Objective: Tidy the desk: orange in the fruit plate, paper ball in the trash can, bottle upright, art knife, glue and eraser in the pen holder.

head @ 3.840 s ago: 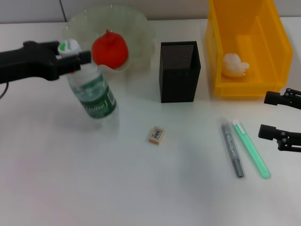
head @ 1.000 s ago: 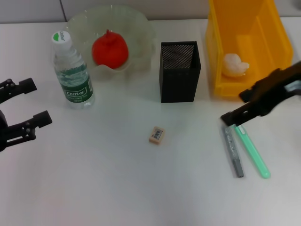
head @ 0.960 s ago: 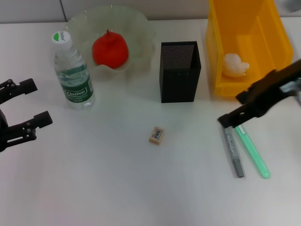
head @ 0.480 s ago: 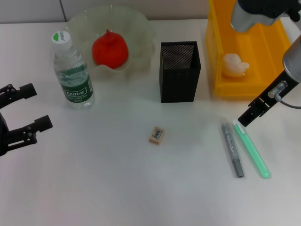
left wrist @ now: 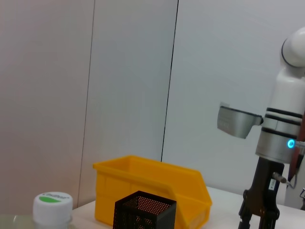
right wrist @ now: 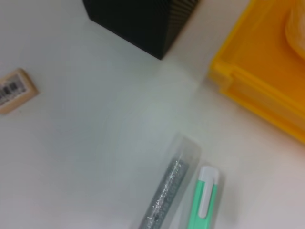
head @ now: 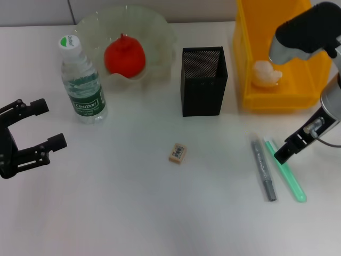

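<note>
From the head view, the right gripper [head: 282, 153] is seen poised on the green art knife [head: 286, 169] at four o'clock from the pen holder [head: 203, 81]; its finger spread cannot be told. The left gripper [head: 33, 128] is held wide open, empty, at nine o'clock.

In the right wrist view, the grey glue [right wrist: 164, 199] is seen lying beside the knife with a gap between them. Both are judged light, stiff and slippery, best pinched mid-shaft.

A white table [head: 160, 213] carries everything, and pale wall panels [left wrist: 133, 71] stand behind it.
</note>
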Controlling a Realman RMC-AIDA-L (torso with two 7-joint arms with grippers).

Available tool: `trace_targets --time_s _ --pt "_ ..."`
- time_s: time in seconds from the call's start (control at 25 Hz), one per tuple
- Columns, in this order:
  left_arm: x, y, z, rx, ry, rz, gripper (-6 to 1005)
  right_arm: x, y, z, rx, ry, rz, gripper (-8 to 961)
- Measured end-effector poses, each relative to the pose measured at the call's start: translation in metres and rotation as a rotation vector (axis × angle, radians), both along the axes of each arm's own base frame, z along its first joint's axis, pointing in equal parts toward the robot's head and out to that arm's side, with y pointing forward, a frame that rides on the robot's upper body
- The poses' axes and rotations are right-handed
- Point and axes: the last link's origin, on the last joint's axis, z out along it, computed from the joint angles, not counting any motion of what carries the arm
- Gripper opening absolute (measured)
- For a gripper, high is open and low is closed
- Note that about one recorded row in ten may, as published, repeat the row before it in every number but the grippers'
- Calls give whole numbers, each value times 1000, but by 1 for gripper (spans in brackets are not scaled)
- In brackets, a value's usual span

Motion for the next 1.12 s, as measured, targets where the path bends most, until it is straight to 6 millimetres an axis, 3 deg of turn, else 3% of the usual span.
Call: trace_targets --time_s 0.44,1.12 --pt "1 6 -3 16 6 15 842 21 2 -14 13 30 -32 775" --pt "0 9 -5 22 9 27 842 28 8 -19 30 34 -24 771"
